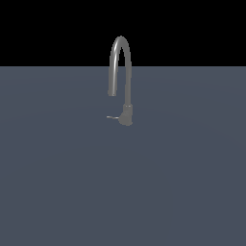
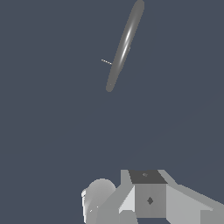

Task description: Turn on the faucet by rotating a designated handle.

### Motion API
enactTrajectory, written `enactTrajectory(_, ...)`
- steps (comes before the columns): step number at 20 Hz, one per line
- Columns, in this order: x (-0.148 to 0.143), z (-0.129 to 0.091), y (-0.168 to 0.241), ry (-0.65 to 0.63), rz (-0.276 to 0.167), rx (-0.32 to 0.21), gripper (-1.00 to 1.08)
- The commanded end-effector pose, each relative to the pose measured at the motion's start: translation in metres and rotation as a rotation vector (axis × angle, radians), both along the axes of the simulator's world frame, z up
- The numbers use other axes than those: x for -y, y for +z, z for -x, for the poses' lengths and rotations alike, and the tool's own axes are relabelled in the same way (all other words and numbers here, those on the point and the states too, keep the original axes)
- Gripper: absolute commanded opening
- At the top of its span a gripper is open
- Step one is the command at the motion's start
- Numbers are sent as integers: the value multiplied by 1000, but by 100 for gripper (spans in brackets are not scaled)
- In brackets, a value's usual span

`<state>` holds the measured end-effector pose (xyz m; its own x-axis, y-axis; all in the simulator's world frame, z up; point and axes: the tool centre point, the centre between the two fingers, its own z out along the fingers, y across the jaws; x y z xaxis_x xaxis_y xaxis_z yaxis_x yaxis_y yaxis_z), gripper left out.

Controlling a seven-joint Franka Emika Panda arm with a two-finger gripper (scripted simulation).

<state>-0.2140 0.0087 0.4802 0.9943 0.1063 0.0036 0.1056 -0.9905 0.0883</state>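
Exterior view: the small dull-grey metal faucet point(image 1: 121, 72) with its tall arched gooseneck spout stands upright on the flat slate-blue surface point(image 1: 123, 192), slightly above centre of the frame. The thin, short grey lever handle point(image 1: 113, 116) sticks out level from the short cylindrical base toward the exterior view's left. My arm does not appear in this view. Wrist view: faucet point(image 2: 124, 46) seen from above as a narrow slanted streak, handle point(image 2: 106, 61) a tiny sliver at its side. My pincer's grey-and-white body point(image 2: 146, 199) shows only in part, well apart from the faucet; fingertips are out of frame, so I cannot tell how far it is open. Touching nothing visible.
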Motion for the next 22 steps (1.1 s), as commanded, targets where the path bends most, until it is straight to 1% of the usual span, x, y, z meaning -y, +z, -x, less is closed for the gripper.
enactTrajectory(1,-5,-10,-7,53,51,-7,-100)
enactTrajectory(4,-11,-24,-18,130,126,-16,-100)
enactTrajectory(14,-37,-70,-65,416,405,-49,-100)
enactTrajectory(22,-53,-96,-102,611,594,-70,-100)
